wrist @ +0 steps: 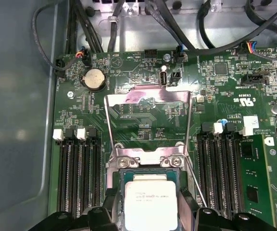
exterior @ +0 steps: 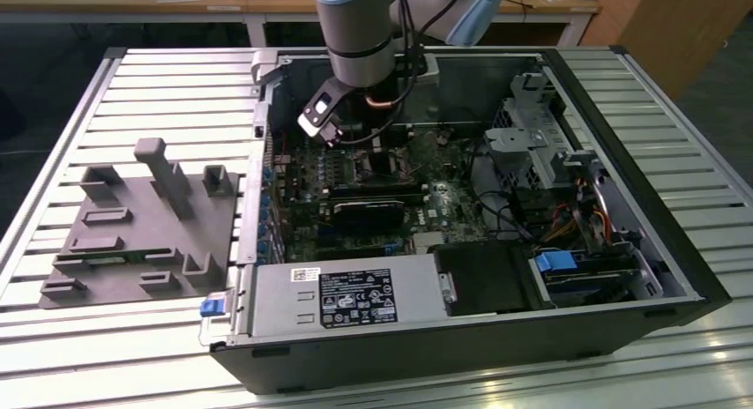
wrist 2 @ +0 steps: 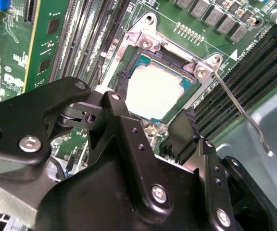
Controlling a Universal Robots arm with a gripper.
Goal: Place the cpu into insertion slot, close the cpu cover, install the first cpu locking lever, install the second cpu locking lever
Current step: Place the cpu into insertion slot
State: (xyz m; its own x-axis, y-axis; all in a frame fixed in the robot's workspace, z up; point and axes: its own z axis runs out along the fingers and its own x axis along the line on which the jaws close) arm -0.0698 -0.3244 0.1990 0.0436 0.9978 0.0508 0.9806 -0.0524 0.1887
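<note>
The black two-fingered gripper (wrist 2: pixel 142 105) hangs spread open just above the square silvery cpu (wrist 2: pixel 160 89), which lies flat in the metal-rimmed insertion slot (wrist 2: pixel 124 67). Beyond it, the thin silvery cpu cover (wrist: pixel 148 98) stands swung back, its free edge pointing away from the slot.

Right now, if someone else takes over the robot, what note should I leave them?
Fingers: black gripper is open and empty, hovering over the square silvery cpu.
Chip: it sits in the metal-rimmed square insertion slot.
Cover: thin silvery hinged cpu cover is flipped open.
Lever: thin wire locking lever is raised.
Done: chip placed. Left: cover, both levers.
</note>
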